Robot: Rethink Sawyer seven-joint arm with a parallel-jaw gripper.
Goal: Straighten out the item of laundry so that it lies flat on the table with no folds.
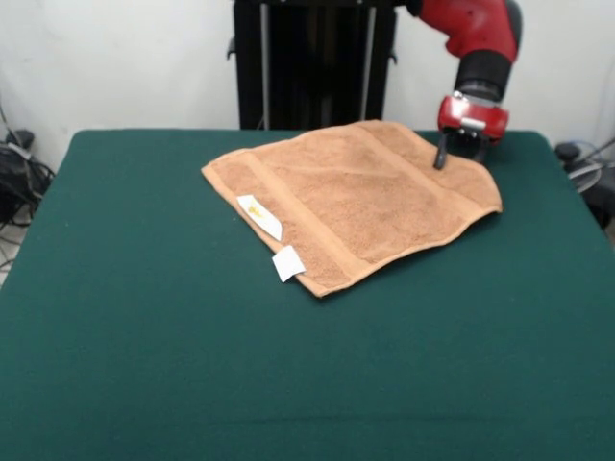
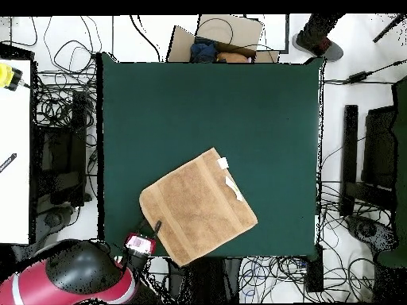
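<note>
The orange-tan towel (image 1: pixel 356 197) lies spread out on the far right part of the green table (image 1: pixel 288 384), turned like a diamond, with no fold that I can see. Its two white tags (image 1: pixel 259 216) are on the edge facing the table's middle. My gripper (image 1: pixel 456 154) points down at the towel's far right edge, at or just above the cloth. In the overhead view the towel (image 2: pixel 199 208) is near the table's (image 2: pixel 207 103) bottom edge and the gripper (image 2: pixel 155 230) is at its lower left border. It is not holding cloth.
The black pedestal (image 1: pixel 312 62) stands behind the table's far edge. In the overhead view, cables cover the floor around the table, a cardboard box (image 2: pixel 226 36) and a person's foot (image 2: pixel 318 40) are beyond the top edge, and a white bench (image 2: pixel 14 143) stands at the left.
</note>
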